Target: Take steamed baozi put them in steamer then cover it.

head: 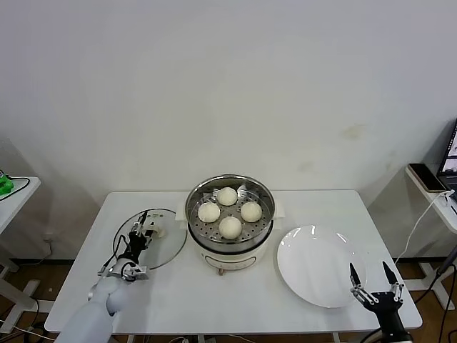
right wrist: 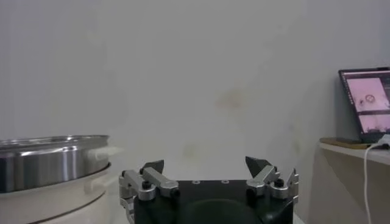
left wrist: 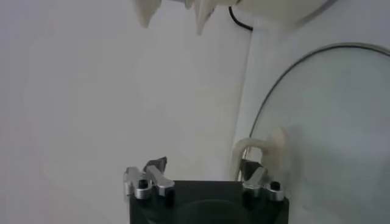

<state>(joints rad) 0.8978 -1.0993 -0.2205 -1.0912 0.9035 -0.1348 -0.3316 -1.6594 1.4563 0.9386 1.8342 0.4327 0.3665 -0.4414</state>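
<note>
The left gripper (head: 145, 227) is stretched low over the lid (head: 166, 251), its jaws just starting to close about the handle (head: 152, 230); the right gripper (head: 371, 271) is held open beside the plate (head: 314, 275); four buns (head: 229, 226) are seen in the steamer (head: 214, 187).

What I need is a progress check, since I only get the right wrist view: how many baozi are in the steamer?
Observer: Four baozi sit on the perforated tray inside the steamer.
Operator: Is the cover on yet?
Observer: No. The cover lies flat on the table, to the robot's left of the steamer.
Operator: And the left arm?
Observer: The left end effector is down over the cover, right at its handle.
</note>
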